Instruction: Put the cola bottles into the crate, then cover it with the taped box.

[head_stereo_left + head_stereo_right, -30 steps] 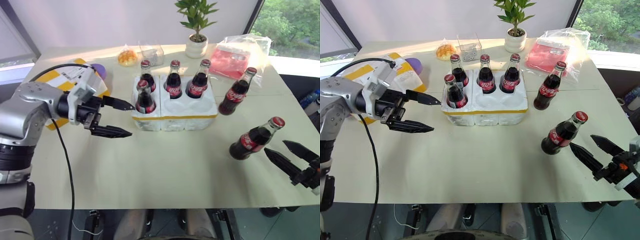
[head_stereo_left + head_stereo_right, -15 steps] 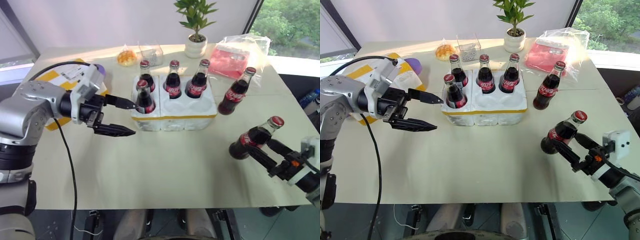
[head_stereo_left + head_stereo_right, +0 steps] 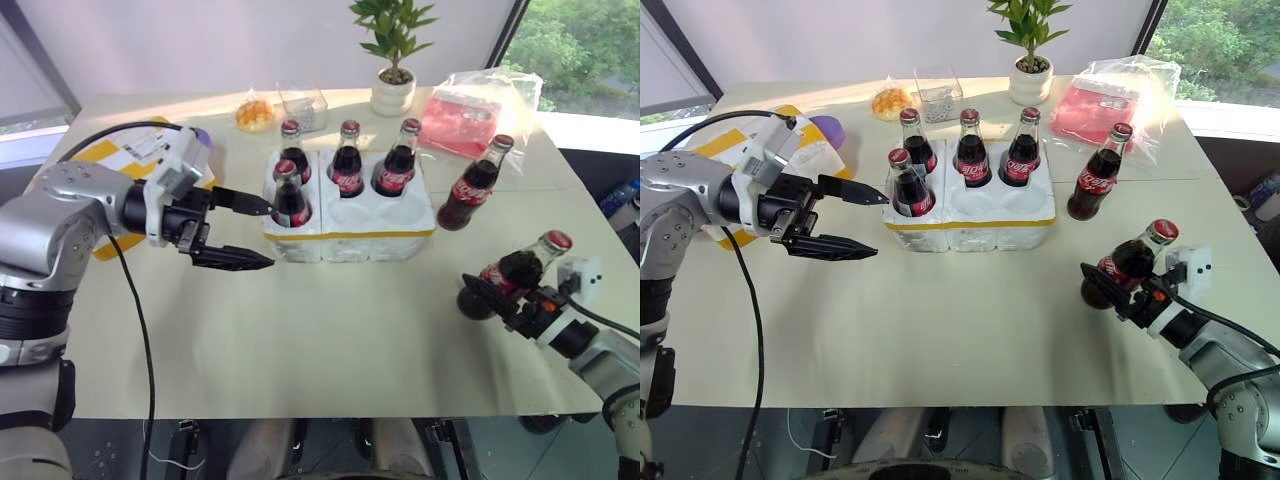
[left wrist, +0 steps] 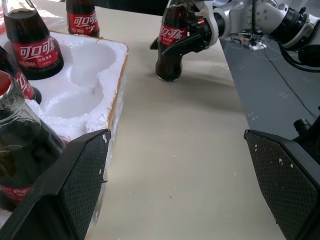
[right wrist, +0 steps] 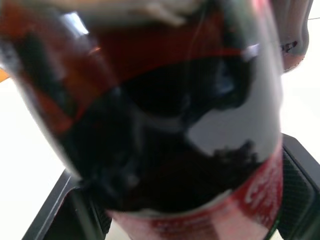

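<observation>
While four small dark glass cola bottles (image 3: 347,170) stand in the white foam crate (image 3: 385,228), the right claw (image 3: 1118,287) pinches another bottle (image 3: 1127,263); the left claw (image 3: 247,232) stays spread.

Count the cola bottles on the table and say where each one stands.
6. Four sit in the crate: three in the back row, one front left. One stands right of it. The right gripper holds the last.

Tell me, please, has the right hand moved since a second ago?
Yes. The right hand has come in from the table's near right edge and closed on the nearest cola bottle.
</observation>
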You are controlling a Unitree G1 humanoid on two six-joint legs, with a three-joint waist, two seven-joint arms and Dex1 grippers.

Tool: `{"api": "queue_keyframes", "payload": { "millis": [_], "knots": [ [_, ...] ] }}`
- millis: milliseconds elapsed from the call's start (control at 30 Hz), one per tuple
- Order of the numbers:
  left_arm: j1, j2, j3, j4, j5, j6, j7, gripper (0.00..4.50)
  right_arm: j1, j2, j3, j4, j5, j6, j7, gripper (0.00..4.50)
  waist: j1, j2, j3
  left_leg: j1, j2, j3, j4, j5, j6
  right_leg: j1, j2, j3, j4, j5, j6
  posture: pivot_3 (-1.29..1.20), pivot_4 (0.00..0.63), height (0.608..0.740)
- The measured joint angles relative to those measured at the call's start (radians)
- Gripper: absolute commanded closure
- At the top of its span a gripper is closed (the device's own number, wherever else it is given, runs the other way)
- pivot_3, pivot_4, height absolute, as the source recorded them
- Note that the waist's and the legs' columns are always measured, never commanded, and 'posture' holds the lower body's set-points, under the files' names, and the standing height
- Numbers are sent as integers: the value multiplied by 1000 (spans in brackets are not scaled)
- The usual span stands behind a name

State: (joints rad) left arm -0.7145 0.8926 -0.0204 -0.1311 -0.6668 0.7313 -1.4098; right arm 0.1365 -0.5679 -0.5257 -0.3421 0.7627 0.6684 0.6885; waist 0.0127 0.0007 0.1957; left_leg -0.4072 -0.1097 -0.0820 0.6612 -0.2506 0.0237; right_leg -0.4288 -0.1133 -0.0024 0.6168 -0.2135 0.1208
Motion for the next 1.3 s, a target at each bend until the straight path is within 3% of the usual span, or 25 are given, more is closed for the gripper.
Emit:
{"api": "queue_keyframes", "payload": {
  "millis": [200,300,400,467,733,1067,1300],
  "knots": [
    [3,-3,4,0,0,-5,16,0,-107,-62,-57,-37,251,103,-26,1628,-6,1,1,0,0,1,0,0,0,-1,0,0,0,0,0,0,150,740],
    [6,-12,6,0,0,-9,22,0,-299,-110,-60,-50,388,133,-87,1628,-10,1,1,0,1,1,0,0,0,-1,0,0,0,0,0,0,150,740],
    [9,-23,7,0,0,-17,31,0,-481,-131,-2,-50,428,134,-124,1628,-7,1,1,0,1,0,-2,0,0,-1,0,0,0,0,0,0,150,740],
    [13,-31,9,3,2,-22,41,0,-602,-128,109,-24,395,136,-128,1628,-7,0,1,-1,1,0,-2,0,0,-3,0,0,0,0,0,0,150,740],
    [31,-39,23,-3,2,-38,70,0,-832,-35,435,187,109,62,-56,1628,-5,-1,2,-3,-2,1,-2,0,0,-5,0,0,1,1,0,0,150,740],
    [56,-33,46,-44,-9,-34,106,0,-906,94,645,421,-184,-75,58,1628,-15,-1,2,-3,-2,1,-3,1,-1,-7,0,0,4,1,0,0,150,740],
    [56,-30,48,-50,-20,-22,129,0,-931,183,685,487,-308,-76,5,1628,-32,-1,2,-3,-3,1,-3,2,-3,-12,0,1,12,1,0,0,150,740]
  ]
}}
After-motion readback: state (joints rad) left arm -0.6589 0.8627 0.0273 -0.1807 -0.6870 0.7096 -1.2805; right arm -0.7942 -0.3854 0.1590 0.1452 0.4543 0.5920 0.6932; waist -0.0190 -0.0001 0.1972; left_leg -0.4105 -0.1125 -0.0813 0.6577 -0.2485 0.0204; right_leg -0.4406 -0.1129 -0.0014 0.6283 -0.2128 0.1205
